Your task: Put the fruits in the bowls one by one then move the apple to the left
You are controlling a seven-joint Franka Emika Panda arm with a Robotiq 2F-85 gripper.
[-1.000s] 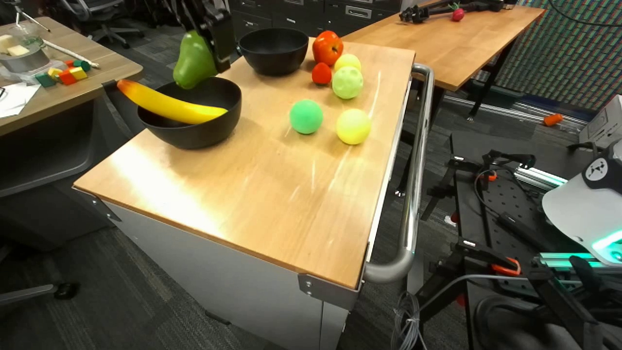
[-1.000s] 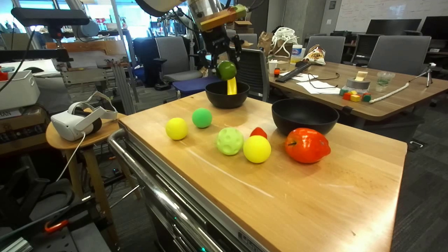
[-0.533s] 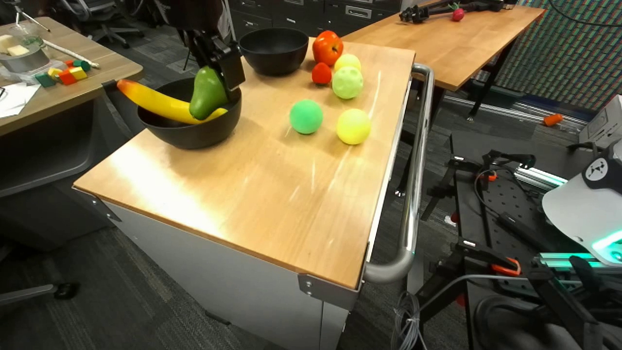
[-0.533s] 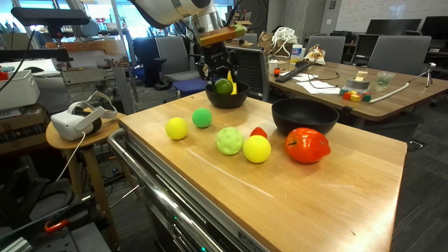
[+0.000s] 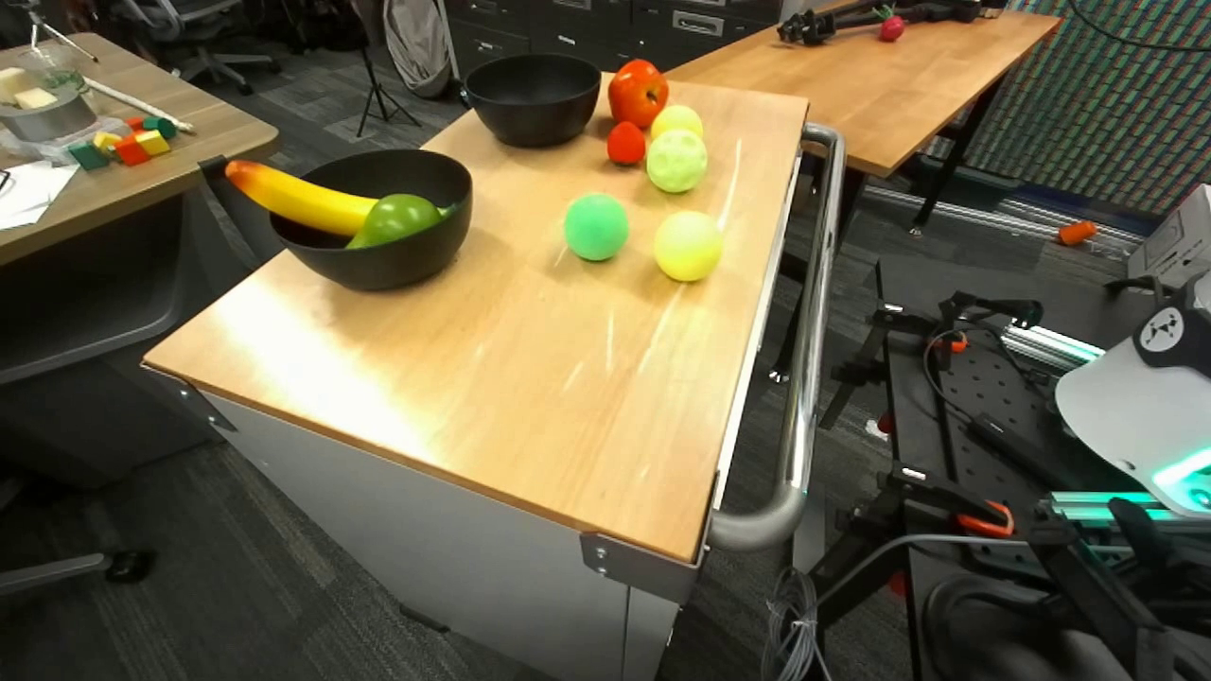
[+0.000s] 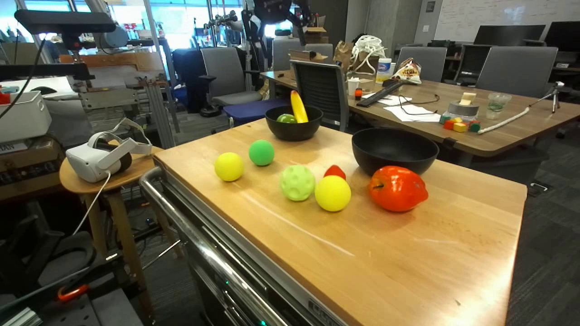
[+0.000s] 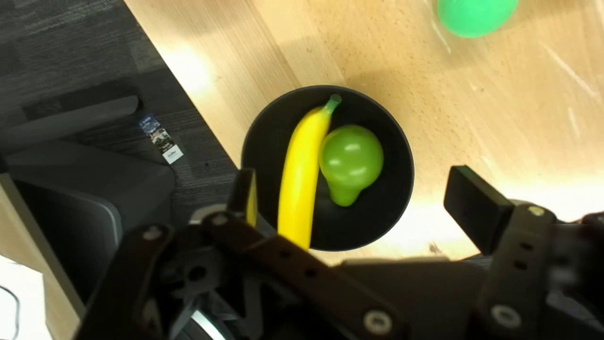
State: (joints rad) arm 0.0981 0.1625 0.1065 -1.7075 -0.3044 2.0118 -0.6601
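— Largest first?
— Desk (image 5: 511,378), wooden, one. Bowl A (image 6: 297,132), black. Bowl B (image 6: 392,145), black.
— Your jaws?
— Mine: set wide apart, above bowl A.
— Fruit?
— Banana (image 7: 302,170): in bowl A, one end over the rim. Apple (image 6: 398,188): red-orange, on the desk, just beside bowl B. Pear (image 7: 353,158): green, in bowl A, beside the banana. Yellow balls (image 6: 229,167), two; green ball (image 6: 261,152), one; dimpled ball (image 6: 297,182), one: all on the desk. Red fruit (image 5: 625,144): one, near the apple.
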